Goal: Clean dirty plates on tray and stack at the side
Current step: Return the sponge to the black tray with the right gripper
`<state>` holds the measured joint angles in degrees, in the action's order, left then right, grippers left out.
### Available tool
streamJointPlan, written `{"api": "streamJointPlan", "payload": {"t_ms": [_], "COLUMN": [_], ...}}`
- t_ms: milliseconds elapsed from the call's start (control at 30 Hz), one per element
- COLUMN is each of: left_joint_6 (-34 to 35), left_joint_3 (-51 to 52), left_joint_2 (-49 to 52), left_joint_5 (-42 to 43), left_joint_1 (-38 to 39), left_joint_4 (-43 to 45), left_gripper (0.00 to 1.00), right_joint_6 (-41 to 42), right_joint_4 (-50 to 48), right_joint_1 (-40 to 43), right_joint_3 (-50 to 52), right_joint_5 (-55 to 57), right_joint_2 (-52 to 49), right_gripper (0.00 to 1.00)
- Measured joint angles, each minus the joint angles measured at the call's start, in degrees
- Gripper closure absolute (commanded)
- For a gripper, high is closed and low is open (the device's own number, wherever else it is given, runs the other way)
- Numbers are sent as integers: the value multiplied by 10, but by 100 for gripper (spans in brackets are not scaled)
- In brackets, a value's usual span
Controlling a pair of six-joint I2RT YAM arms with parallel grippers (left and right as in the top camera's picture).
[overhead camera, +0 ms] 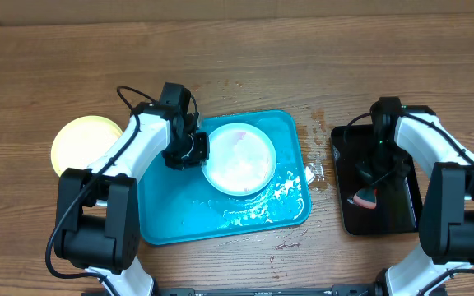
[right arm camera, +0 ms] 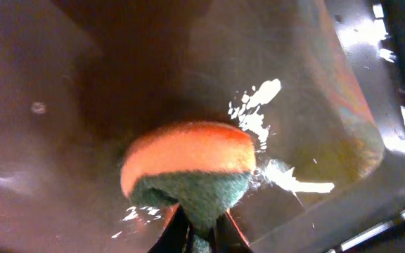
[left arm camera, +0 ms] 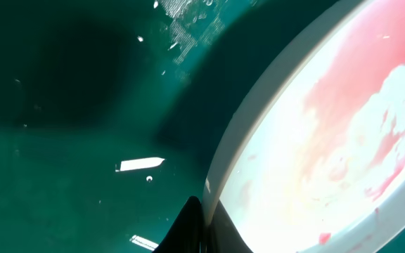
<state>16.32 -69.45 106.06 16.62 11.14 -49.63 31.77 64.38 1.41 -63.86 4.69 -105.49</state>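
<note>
Plate point(overhead camera: 239, 160) (pink sauce streaks on white) pinched at rim by left gripper point(overhead camera: 194, 150); right gripper point(right arm camera: 201, 232) clamps sponge point(right arm camera: 188, 165).

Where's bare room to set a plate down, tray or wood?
Free: front-left floor of the turquoise rectangular plastic tray, clear of the round pale-blue plastic plate; far strip of the wooden table behind both trays. Crowded: left of the tray, left arm and round yellow-green plastic plate; the narrow wet gap before the black rectangular tray.
</note>
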Motion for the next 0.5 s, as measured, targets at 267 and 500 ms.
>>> {"api": "streamJointPlan", "payload": {"t_ms": [267, 500], "left_joint_6": [0, 0], "left_joint_3": [-88, -207], "left_joint_2": [0, 0], "left_joint_5": [-66, -202], "left_joint_1": [9, 63], "left_joint_4": [-92, -193], "left_gripper": [95, 96], "right_joint_6": [-5, -5], "right_joint_4": [-8, -9], "right_joint_1": [0, 1], "right_joint_3": [13, 13], "right_joint_5": [-17, -28], "right_joint_2": [0, 3], "right_gripper": [11, 0]}}
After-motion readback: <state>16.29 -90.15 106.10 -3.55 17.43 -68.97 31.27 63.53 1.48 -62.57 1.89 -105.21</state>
